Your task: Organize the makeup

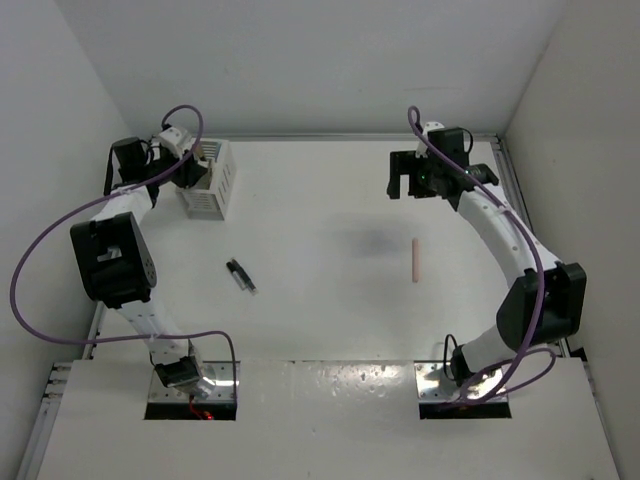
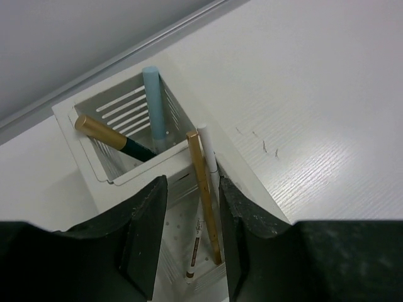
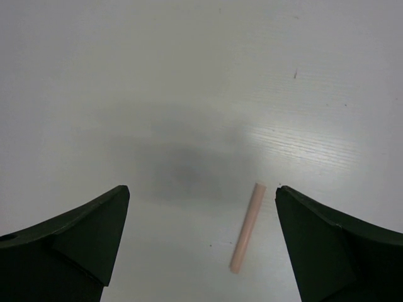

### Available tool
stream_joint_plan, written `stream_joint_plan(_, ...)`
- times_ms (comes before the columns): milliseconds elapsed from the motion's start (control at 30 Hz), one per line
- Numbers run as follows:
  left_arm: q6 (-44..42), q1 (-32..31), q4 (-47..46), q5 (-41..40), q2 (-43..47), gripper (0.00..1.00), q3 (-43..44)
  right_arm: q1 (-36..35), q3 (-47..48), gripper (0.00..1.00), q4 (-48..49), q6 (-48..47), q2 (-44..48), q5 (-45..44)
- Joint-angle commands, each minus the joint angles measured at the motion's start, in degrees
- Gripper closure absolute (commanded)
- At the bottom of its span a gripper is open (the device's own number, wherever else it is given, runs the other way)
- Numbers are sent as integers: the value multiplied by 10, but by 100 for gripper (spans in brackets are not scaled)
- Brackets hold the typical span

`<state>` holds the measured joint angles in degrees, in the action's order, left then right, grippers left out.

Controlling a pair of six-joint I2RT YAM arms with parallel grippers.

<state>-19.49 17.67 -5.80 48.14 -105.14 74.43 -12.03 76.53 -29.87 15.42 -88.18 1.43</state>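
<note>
The task is judged to be more than half done. A white slotted box (image 1: 216,188) stands at the far left of the surface (image 1: 330,190).

Four makeup sticks are counted inside the box, all leaning rather than upright:
- One compartment holds one light blue stick (image 2: 154,104) and one black stick with a gold end (image 2: 107,136).
- The neighbouring compartment holds one tan pencil (image 2: 203,189) and one white stick (image 2: 210,154) just beside it.
- Low in that same compartment a slim white piece with a brown tip (image 2: 194,250) is seen. Whether it is a fifth stick cannot be told.

The left hand (image 2: 192,182) is held directly above this second compartment. Its fingers are partly apart, with the tan pencil between them. A gap shows on the left side, so nothing appears to be clamped. Contact with the other finger cannot be ruled out.

Three pieces are left lying flat on the surface, well apart from the box: two short tubes side by side left of centre, one black and one grey with a black end, and one pink stick (image 1: 415,260) right of centre. All three are judged to need carrying to the box.

The right hand (image 3: 201,192) is spread wide and holds nothing. It hangs above the surface, with the pink stick in its wrist view below and between the fingers.
</note>
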Motion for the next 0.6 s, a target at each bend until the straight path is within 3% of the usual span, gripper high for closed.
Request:
stream_joint_plan(0, -25, 10, 32, 6, 18, 56, 32, -19, -14, 0, -21, -56, 29, -83)
stream_joint_plan(167, -36, 10, 100, -24, 40, 56, 104, -5, -99, 0, 20, -72, 73, -18)
stream_joint_plan(267, -55, 10, 151, -46, 55, 56, 155, 27, -153, 35, 58, -29, 88, 70)
stream_joint_plan(333, -70, 10, 188, -53, 69, 56, 188, 24, -178, 46, 53, -7, 83, 69)
stream_joint_plan(433, -80, 10, 219, -59, 91, 54, 211, 10, -181, 36, -18, -4, 51, 10)
stream_joint_plan(567, -95, 5, 280, -80, 119, 53, 219, 6, -220, 37, -34, 40, 18, -13)
